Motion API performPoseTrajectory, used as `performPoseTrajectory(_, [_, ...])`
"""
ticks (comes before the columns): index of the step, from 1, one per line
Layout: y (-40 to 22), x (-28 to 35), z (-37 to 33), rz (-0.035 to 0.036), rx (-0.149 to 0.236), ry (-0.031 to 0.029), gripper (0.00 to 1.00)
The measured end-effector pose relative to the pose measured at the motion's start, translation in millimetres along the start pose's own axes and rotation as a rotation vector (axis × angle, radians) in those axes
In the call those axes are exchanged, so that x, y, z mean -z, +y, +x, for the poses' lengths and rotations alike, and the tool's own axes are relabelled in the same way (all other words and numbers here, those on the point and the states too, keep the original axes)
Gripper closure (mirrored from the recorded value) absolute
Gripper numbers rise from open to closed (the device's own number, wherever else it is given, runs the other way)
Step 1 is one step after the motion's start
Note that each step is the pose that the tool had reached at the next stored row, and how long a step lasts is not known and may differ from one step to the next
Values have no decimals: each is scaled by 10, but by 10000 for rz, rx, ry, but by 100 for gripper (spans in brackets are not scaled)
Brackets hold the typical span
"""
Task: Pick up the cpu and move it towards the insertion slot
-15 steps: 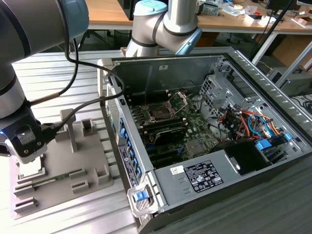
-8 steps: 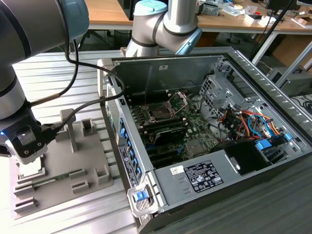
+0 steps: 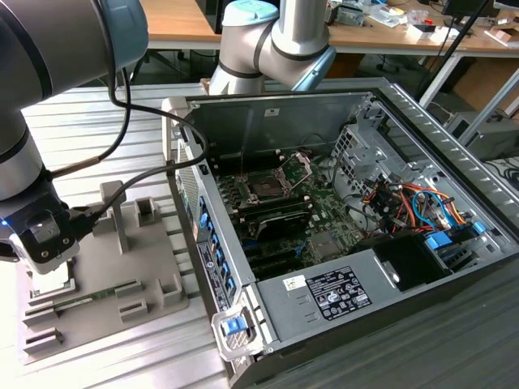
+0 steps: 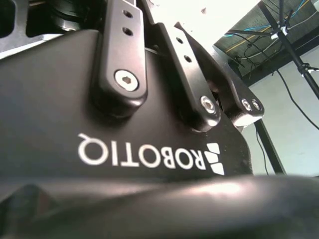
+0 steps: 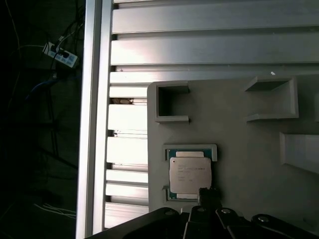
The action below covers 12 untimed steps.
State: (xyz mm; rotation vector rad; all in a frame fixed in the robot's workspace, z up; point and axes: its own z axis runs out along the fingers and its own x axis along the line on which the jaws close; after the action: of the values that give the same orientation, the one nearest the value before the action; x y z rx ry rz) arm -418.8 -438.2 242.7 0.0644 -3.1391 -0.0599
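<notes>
Silvery-white on top, the cpu point(image 5: 189, 173) lies flat in a shallow walled corner seat of a grey fixture plate point(image 5: 239, 149), with a thin green-blue border showing around its metal lid. In the first wrist view a dark part of the claw point(image 3: 49, 261) overlaps one edge of the chip. Whether it touches the chip, I cannot tell, but the claw is shut and does not hold it. The chip has not been lifted out of its seat.

In the exterior view the claw hangs low over the fixture plate at about eight o'clock in the scene. The plate rests on a ribbed aluminium desk point(image 3: 81, 121). An open computer case point(image 3: 268, 121) lies on its side at the plate's three o'clock. Inside the case, on the green board, is the insertion slot point(image 3: 266, 186), a dark square in a silver frame. Its hinged metal bracket point(image 3: 298, 164) is raised at the slot's one o'clock. The slot is well apart from the cpu and the claw.

In the second wrist view the claw's black housing and bolted links are seen from close behind.
</notes>
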Motion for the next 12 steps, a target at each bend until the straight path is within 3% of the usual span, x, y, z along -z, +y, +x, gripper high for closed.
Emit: performPoseTrajectory(12, [-3,-26,0,0,0,0,89])
